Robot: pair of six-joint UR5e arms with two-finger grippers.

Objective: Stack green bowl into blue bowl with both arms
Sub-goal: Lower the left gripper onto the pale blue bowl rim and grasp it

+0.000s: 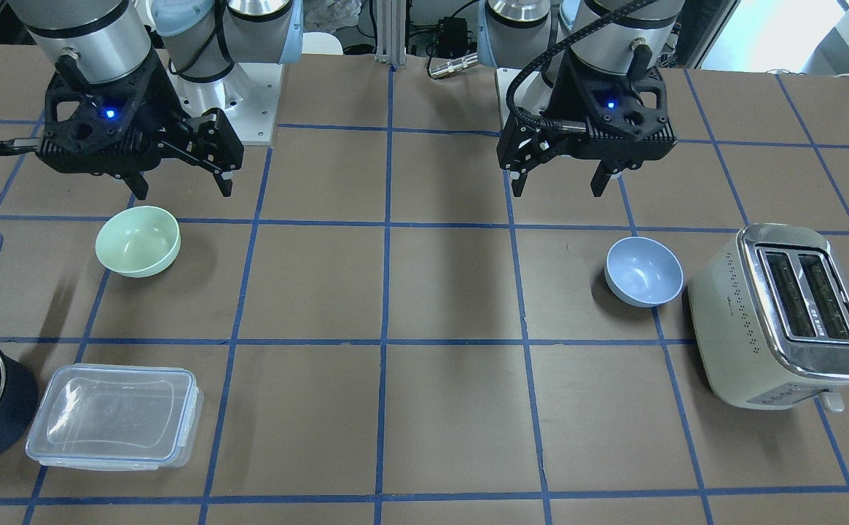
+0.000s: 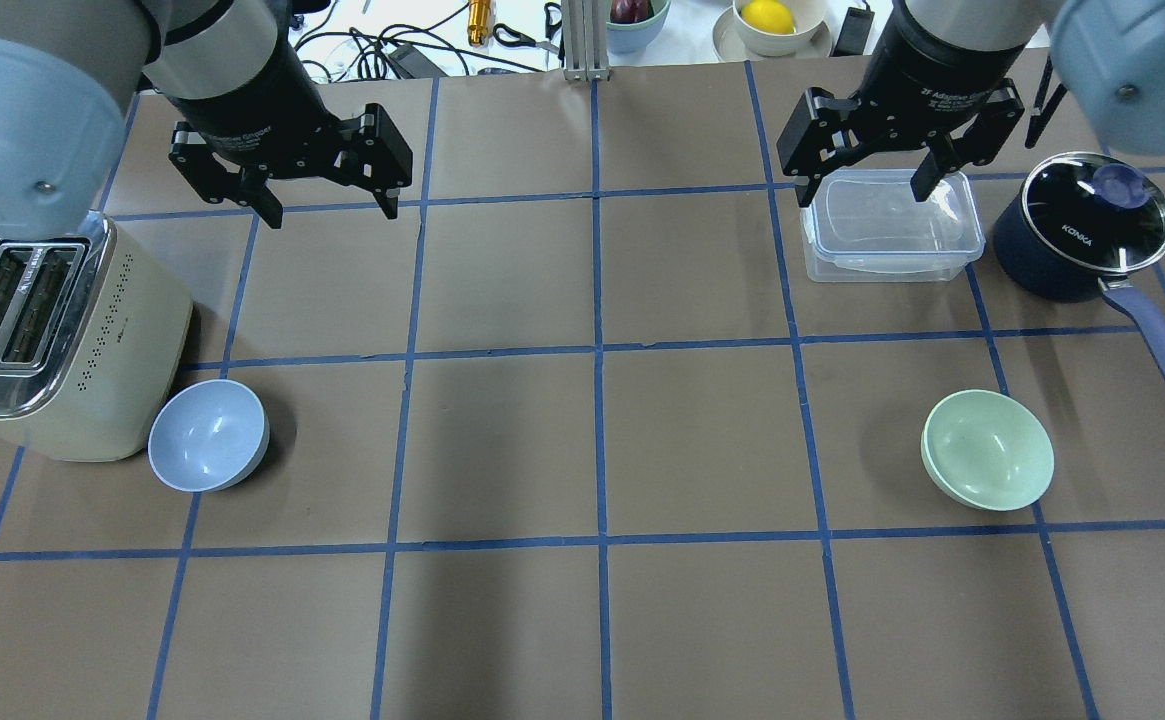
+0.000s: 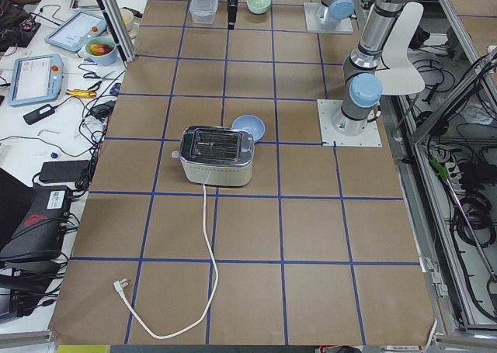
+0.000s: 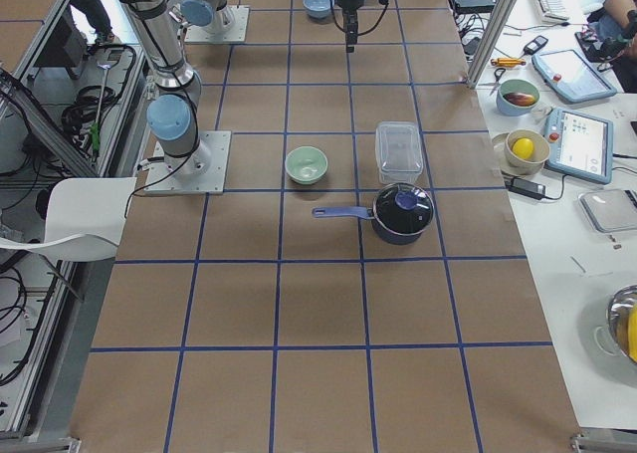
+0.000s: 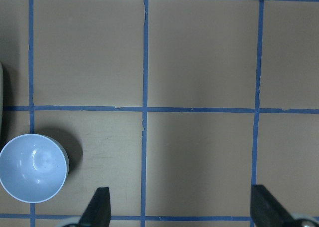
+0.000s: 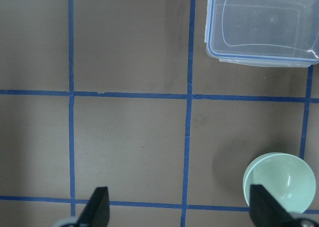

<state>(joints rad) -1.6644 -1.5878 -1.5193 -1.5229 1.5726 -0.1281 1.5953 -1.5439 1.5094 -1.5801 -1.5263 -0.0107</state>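
Observation:
The mint-green bowl (image 2: 988, 449) stands upright on the table on the right side of the overhead view; it also shows in the front view (image 1: 138, 240) and the right wrist view (image 6: 279, 183). The pale blue bowl (image 2: 208, 435) stands upright beside the toaster; it also shows in the front view (image 1: 643, 270) and the left wrist view (image 5: 33, 167). My left gripper (image 2: 325, 208) is open, raised above the table, clear of the blue bowl. My right gripper (image 2: 864, 192) is open, raised over bare table, clear of the green bowl. Both bowls are empty.
A cream toaster (image 2: 52, 345) stands at the left edge, touching or nearly touching the blue bowl. A clear lidded container (image 2: 892, 228) and a dark blue saucepan (image 2: 1082, 228) with a glass lid stand at the far right. Blue tape lines grid the brown table.

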